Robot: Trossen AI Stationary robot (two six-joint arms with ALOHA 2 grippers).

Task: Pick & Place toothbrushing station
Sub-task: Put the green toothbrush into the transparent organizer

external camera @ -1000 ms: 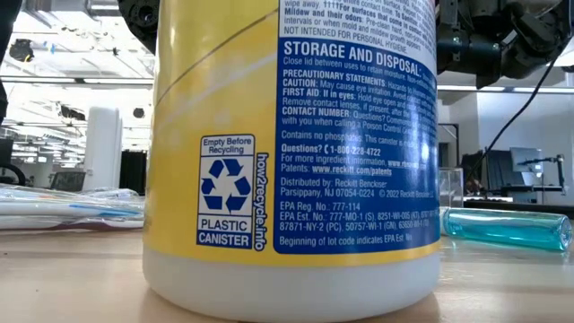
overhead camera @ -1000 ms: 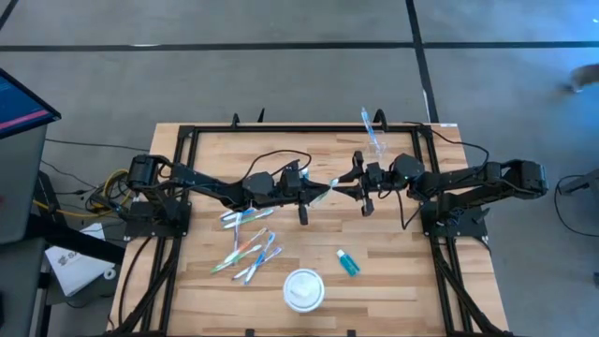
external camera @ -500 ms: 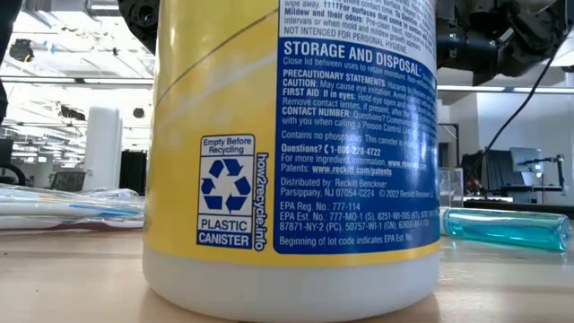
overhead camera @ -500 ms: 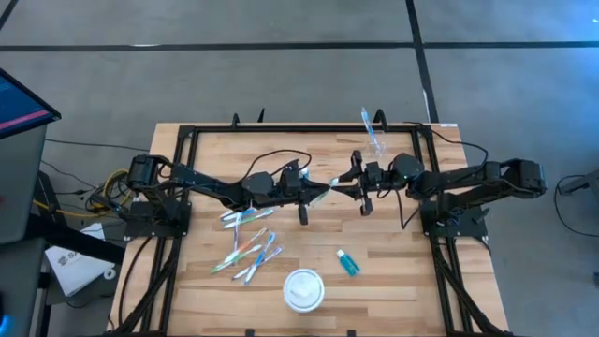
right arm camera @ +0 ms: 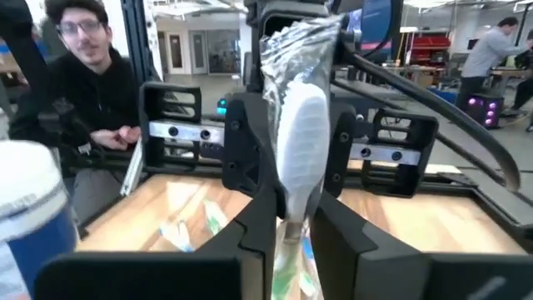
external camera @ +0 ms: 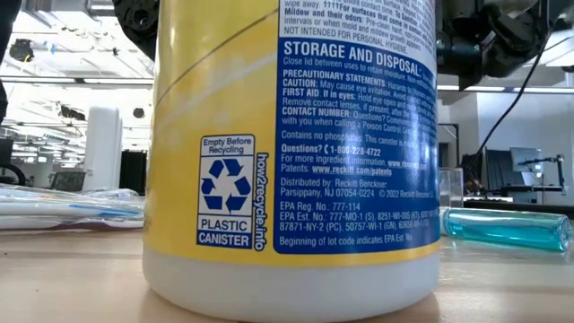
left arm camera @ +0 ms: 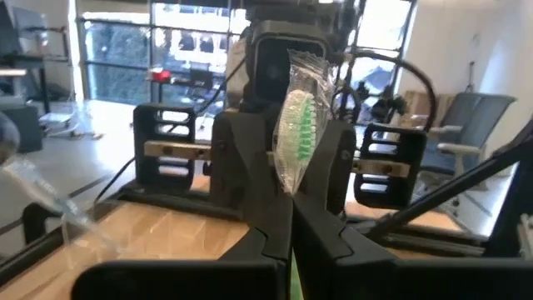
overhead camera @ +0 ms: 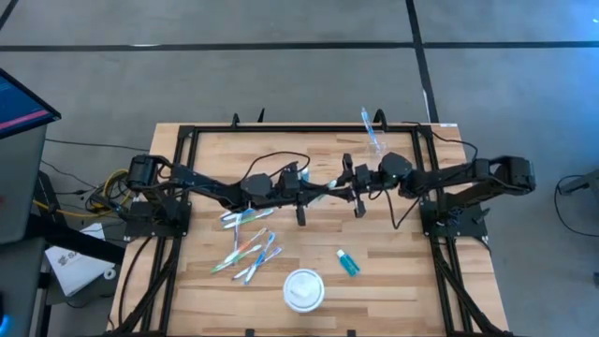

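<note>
A green-bristled toothbrush (left arm camera: 298, 125) in a clear wrapper hangs in the air over the middle of the table, with my left gripper (overhead camera: 316, 190) shut on it. My right gripper (overhead camera: 343, 184) faces it from the table's right. Its fingers (right arm camera: 254, 229) stand close on either side of the brush's head end (right arm camera: 300, 142), with a gap between them; I cannot tell whether they touch the wrapper. Several more toothbrushes (overhead camera: 248, 245) lie on the table at the near left. A blue tube (overhead camera: 348, 263) lies near the front. A clear tumbler (overhead camera: 379, 123) stands at the far edge with a wrapped blue brush (overhead camera: 371, 131) in it. My left gripper pinches the toothbrush's handle (left arm camera: 290, 218) between its two fingers. The fingers are level and point toward the table's right, roughly along the brush. The head end sticks out past the fingertips, tilted upward, and the brush is clear of the table.
A yellow wipes canister (external camera: 291, 152) with a white lid (overhead camera: 303, 289) stands at the table's front and blocks most of the low view. A black frame (overhead camera: 187, 140) runs around the table. A person (right arm camera: 83, 75) sits beyond the table's left side.
My right gripper has moved a little toward the table's left, closer to my left gripper and over the toothbrush's head end. The left gripper and the brush have kept still.
</note>
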